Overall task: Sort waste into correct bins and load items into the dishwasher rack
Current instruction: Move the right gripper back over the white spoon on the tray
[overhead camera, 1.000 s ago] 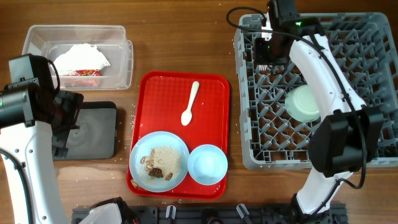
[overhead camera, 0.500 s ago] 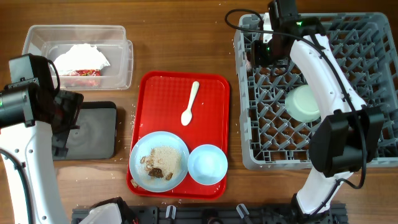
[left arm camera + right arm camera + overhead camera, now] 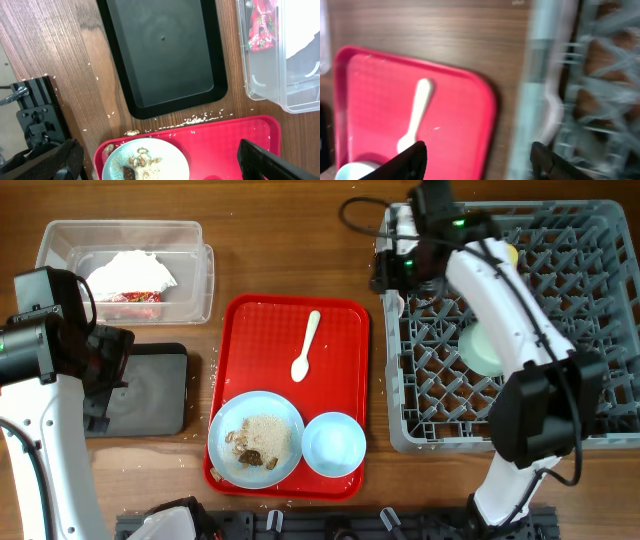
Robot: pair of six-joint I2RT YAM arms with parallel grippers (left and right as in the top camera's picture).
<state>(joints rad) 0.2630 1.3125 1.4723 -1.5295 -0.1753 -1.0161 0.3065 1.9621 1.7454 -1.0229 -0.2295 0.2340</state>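
Right gripper [image 3: 479, 155] hangs over rim of rack [image 3: 392, 400], fingers spread, empty; left gripper [image 3: 155, 150] spread wide by black tray [image 3: 165, 55]. I see mint-green bowl [image 3: 485, 348] in rack, napkins [image 3: 130, 272] in clear tub [image 3: 60, 235]

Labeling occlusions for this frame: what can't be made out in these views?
- Right wrist: motion blur smears the rack; the white utensil at its edge can't be identified.
- Overhead: the right arm covers part of the green bowl and most of the yellow cup.
- Overhead: the left arm hides one end of the black tray.
- Left wrist: bottom edge cuts off the plate.
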